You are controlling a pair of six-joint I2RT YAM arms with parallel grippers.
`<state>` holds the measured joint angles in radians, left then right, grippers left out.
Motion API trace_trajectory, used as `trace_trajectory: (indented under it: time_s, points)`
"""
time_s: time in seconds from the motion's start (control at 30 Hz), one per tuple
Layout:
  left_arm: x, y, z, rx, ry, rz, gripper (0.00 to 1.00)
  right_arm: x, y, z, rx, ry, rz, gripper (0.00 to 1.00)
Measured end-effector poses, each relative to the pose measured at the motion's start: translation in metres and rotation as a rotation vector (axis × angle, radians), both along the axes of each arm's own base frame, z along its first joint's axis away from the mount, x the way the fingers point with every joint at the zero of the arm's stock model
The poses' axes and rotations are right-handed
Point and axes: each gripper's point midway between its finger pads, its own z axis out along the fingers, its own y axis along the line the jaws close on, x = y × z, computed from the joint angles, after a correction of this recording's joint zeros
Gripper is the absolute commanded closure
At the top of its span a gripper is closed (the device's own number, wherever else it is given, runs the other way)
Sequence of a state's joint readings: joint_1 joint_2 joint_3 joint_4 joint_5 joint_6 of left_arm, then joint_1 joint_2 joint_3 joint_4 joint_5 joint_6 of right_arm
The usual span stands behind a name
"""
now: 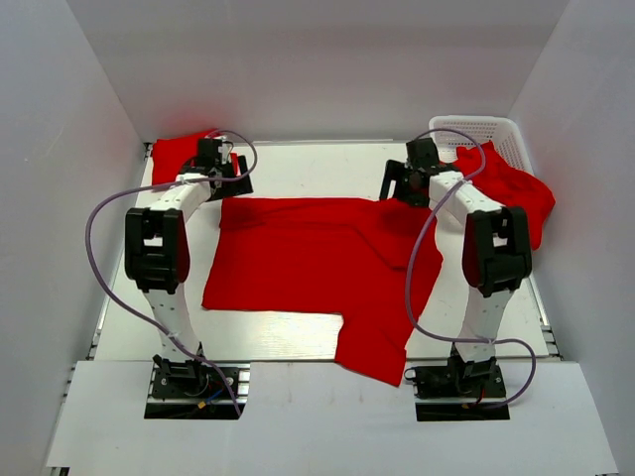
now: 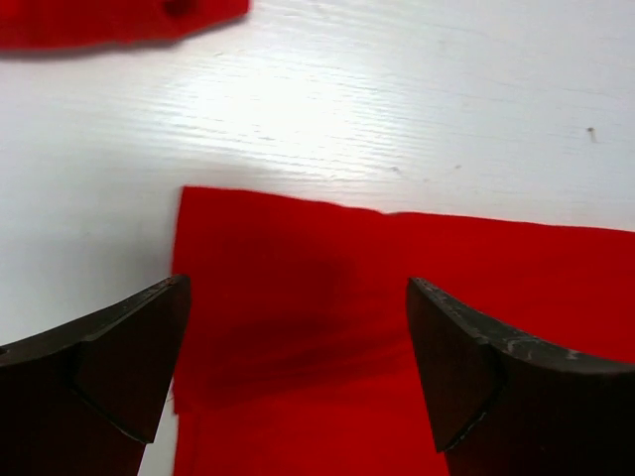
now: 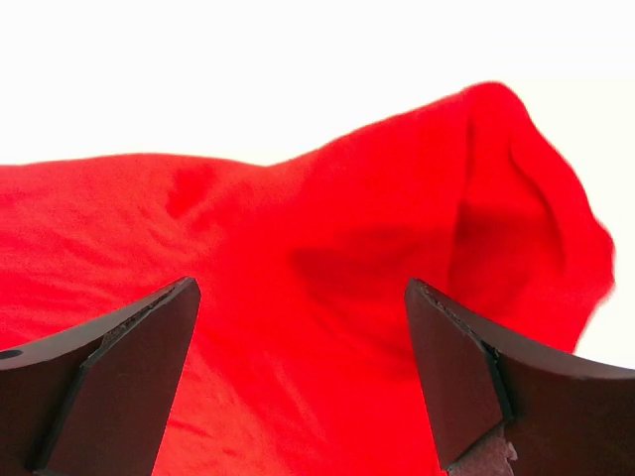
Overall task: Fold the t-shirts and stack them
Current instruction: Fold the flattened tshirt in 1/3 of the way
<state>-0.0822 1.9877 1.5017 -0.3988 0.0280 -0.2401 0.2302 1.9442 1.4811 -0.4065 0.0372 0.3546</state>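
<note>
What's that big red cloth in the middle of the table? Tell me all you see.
A bright red t-shirt of soft cloth, spread flat on the white table, lightly wrinkled. One flap reaches toward the near right edge. The open left gripper is over its far left corner; the open right gripper is over its bunched far right part.

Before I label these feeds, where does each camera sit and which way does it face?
Top: above and behind, looking down at table; left arm, right arm show.
Left wrist: on left arm, facing shirt's far-left corner; left gripper shows.
Right wrist: on right arm, facing rumpled shirt; right gripper shows.
All share the shirt.
</note>
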Motion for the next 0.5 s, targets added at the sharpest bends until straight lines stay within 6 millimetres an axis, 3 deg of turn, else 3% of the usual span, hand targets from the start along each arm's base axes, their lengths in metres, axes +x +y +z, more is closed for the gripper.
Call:
trace_trajectory:
  time_s: [0.13, 0.23, 0.3, 0.5]
  points:
    - [0.003, -0.012, -0.02, -0.04, 0.022, -0.044, 0.01, 0.019, 0.007, -0.009, 0.012, -0.009, 0.007, 0.1]
    - [-0.001, -0.016, -0.049, -0.054, 0.084, -0.057, 0.01, 0.028, 0.009, -0.032, 0.006, 0.03, 0.009, 0.1]
    - [0.003, -0.017, -0.048, -0.059, 0.068, -0.063, 0.01, 0.033, 0.011, -0.049, 0.002, 0.056, 0.01, 0.1]
    - [0.011, -0.014, -0.051, -0.071, 0.06, -0.049, 0.01, 0.064, 0.016, -0.049, 0.003, 0.034, 0.006, 0.1]
